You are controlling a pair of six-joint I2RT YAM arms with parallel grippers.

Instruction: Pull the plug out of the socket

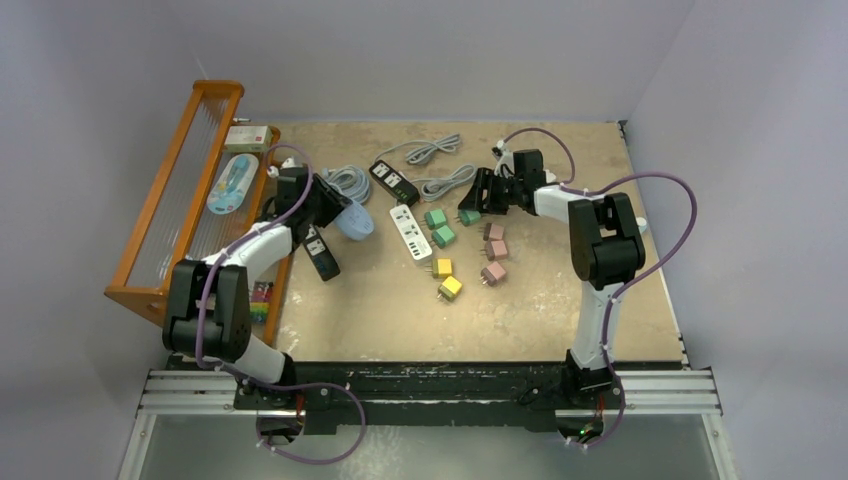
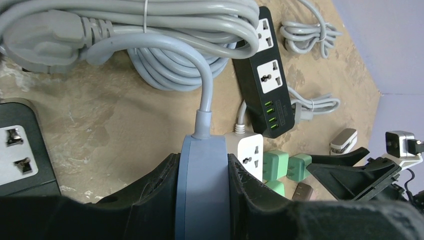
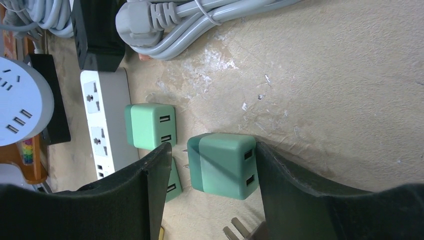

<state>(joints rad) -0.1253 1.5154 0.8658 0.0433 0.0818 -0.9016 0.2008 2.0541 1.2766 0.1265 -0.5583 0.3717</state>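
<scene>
- While the left claw is clamped on the two flat faces of the round blue socket, a grey cord leaves that socket's rim and bends toward a coiled grey cable.
- The right claw is spread apart, with one finger on either side of a green plug.
- That plug lies on the bench with its prongs bare; whether the fingers touch it cannot be told.
- From above, the green plug is well apart from the blue socket, with a white power strip and two other green plugs between them.
- A black power strip lies behind the white one.
- Pink plugs and yellow plugs lie nearer the arm bases.
</scene>
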